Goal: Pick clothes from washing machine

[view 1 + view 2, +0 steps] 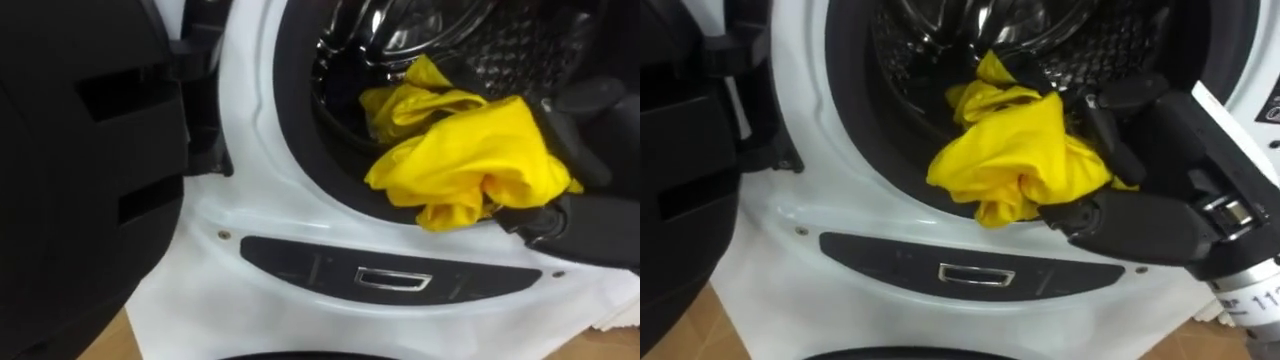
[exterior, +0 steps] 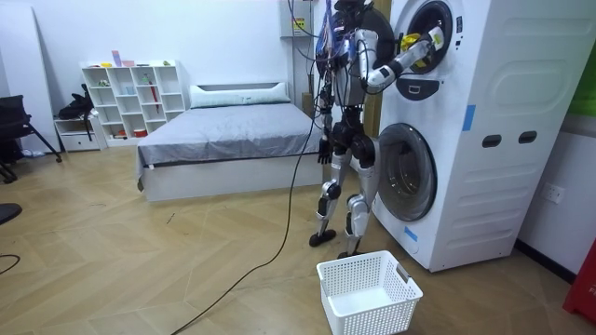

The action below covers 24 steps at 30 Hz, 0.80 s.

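Observation:
A yellow cloth (image 1: 1015,160) hangs out over the lower rim of the upper washing machine's drum (image 1: 940,30). My right hand (image 1: 1165,150) reaches into the opening from the right and is shut on the cloth, fingers over its top and thumb under its lower fold. In the left eye view the same yellow cloth (image 1: 460,160) bunches against my right hand (image 1: 590,140). The room view shows me standing upright before the stacked machines, right arm raised to the upper drum with the yellow cloth (image 2: 414,42). My left hand (image 2: 325,149) hangs low at my side.
The upper machine's dark door (image 1: 80,150) stands swung open at the left. Below the opening runs a dark panel with a latch (image 1: 962,274). A white laundry basket (image 2: 368,293) sits on the floor by my feet, in front of the lower machine (image 2: 407,172). A bed (image 2: 233,135) stands behind.

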Tool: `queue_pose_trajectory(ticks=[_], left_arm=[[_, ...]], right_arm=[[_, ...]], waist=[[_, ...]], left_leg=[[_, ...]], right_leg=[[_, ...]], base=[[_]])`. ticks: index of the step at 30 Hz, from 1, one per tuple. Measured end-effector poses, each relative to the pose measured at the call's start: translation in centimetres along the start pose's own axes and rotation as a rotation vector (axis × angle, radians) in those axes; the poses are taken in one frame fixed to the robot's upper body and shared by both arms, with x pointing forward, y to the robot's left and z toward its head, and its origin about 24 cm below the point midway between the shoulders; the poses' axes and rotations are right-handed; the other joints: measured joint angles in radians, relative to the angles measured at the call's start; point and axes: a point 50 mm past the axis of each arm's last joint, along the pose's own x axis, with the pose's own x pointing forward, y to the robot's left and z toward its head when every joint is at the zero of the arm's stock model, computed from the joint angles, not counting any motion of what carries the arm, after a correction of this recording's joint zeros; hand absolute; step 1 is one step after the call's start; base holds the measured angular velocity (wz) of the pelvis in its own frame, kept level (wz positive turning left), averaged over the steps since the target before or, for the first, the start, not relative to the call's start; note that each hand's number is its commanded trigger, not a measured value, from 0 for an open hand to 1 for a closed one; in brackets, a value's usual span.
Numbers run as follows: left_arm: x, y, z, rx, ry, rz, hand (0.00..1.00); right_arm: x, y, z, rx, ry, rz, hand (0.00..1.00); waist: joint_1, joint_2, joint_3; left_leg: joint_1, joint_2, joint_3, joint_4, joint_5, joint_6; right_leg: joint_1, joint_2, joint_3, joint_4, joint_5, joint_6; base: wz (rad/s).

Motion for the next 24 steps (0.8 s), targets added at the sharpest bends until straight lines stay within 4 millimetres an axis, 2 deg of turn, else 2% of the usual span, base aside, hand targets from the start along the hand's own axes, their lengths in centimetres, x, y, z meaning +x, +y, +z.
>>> queue_pose_trajectory(ticks=[3,7,9,13,15,24], left_arm=[[0.0,0.1,0.1,-0.009,-0.01,0.004,0.0],[0.0,0.4,-0.5,-0.019,0.016,0.013,0.0],[0.0,0.5,-0.5,-0.02,0.017,0.014,0.0],[0.0,0.4,-0.4,-0.017,0.003,0.015,0.0],[0.0,0.4,-0.4,-0.016,-0.001,0.014,0.0],[0.0,0.4,-0.1,-0.018,-0.023,0.013,0.0]], right_arm=[[-0.4,-1.2,1.4,-0.036,-0.031,-0.033,1.0],[-1.2,-3.3,3.7,-0.125,-0.08,-0.142,1.0],[-1.3,-3.5,3.9,-0.124,-0.092,-0.164,1.0],[-1.6,-3.8,4.5,-0.104,-0.141,-0.195,1.0],[-1.7,-3.9,4.7,-0.113,-0.156,-0.21,1.0],[-2.3,-4.8,5.4,-0.144,-0.192,-0.326,1.0]], waist=[[-0.006,0.0,0.0],[-0.052,-0.001,0.0006],[-0.074,0.0,0.0012],[-0.093,0.001,0.0],[-0.098,0.002,-0.0029],[-0.109,0.001,-0.0029]], left_leg=[[0.002,0.0,0.014,0.0,0.0,0.0],[0.002,0.0,0.031,-0.002,-0.003,-0.004],[0.01,0.002,0.042,-0.004,-0.004,-0.007],[0.032,0.013,0.082,0.0,-0.01,-0.02],[0.037,0.018,0.092,0.006,-0.011,-0.023],[0.032,0.02,0.126,0.01,-0.014,-0.027]], right_leg=[[-0.006,0.001,0.015,0.005,-0.001,0.001],[-0.013,0.004,0.029,0.011,-0.011,-0.003],[-0.014,0.009,0.039,0.02,-0.014,-0.01],[-0.02,0.026,0.067,0.043,-0.02,-0.024],[-0.023,0.034,0.079,0.045,-0.019,-0.027],[-0.054,0.039,0.087,0.07,-0.017,-0.032]], base=[[-0.13],[-0.19],[-0.22],[-0.28],[-0.22],[-0.13]])
